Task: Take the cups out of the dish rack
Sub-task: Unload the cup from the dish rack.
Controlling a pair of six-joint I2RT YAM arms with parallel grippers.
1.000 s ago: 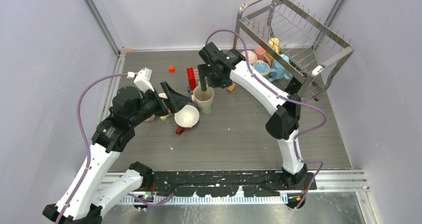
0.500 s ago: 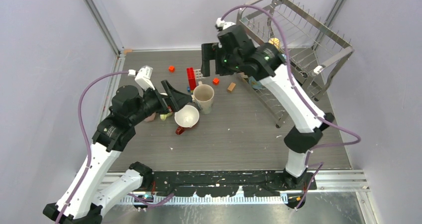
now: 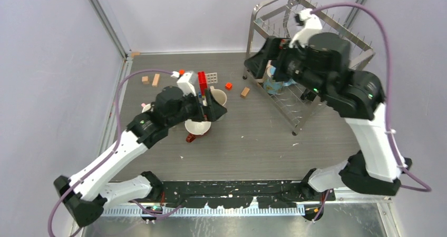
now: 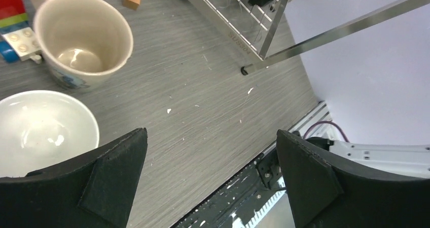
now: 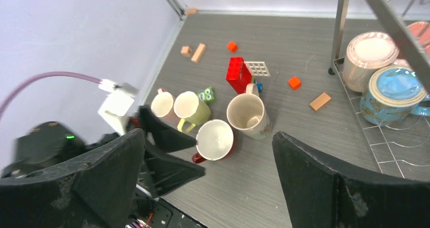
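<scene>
The silver wire dish rack (image 3: 321, 23) stands at the back right. In the right wrist view a pink-beige mug (image 5: 368, 53) and a light blue mug (image 5: 393, 88) sit on its lower tier. On the table stand a beige mug (image 3: 220, 96), a dark red mug with a white inside (image 3: 197, 127), a yellow-green mug (image 5: 190, 108) and a pink mug (image 5: 162, 104). My left gripper (image 3: 213, 110) is open and empty, just above the red mug (image 4: 40, 131) and the beige mug (image 4: 81, 35). My right gripper (image 3: 257, 64) is open and empty, raised high beside the rack's left end.
A red block tower (image 3: 202, 81), a white grid plate (image 3: 211, 78), small orange blocks (image 3: 228, 86) and wooden blocks (image 3: 245, 92) (image 3: 150, 80) lie behind the mugs. The rack's foot (image 4: 244, 71) rests on the grey table (image 3: 253, 142). Walls close in left, back and right.
My right arm has risen and swung right to the rack. My left arm has moved right over the red and beige mugs.
</scene>
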